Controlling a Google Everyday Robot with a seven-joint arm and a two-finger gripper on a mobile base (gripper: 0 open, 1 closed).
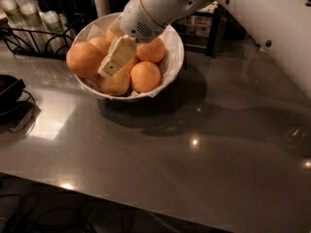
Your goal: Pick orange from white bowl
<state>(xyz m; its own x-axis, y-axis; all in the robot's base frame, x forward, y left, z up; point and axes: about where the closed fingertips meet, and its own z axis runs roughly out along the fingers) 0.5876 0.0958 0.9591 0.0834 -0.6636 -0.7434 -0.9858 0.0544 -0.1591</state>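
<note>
A white bowl (179, 52) lined with crinkled paper (151, 94) sits near the far edge of a grey tabletop (160, 174), toward its left corner, heaped with oranges (145, 75). The largest orange (84, 59) lies against the bowl's left rim. A white robot arm (252, 18) reaches in from the right; its pincer (112, 65) points down among the fruit, just beside that orange. It is spread open.

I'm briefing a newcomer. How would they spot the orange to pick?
On the grey counter stands the white bowl of oranges, with the gripper over its middle. The orange sits against the bowl's left rim, beside the gripper, bigger than its neighbours.
</note>
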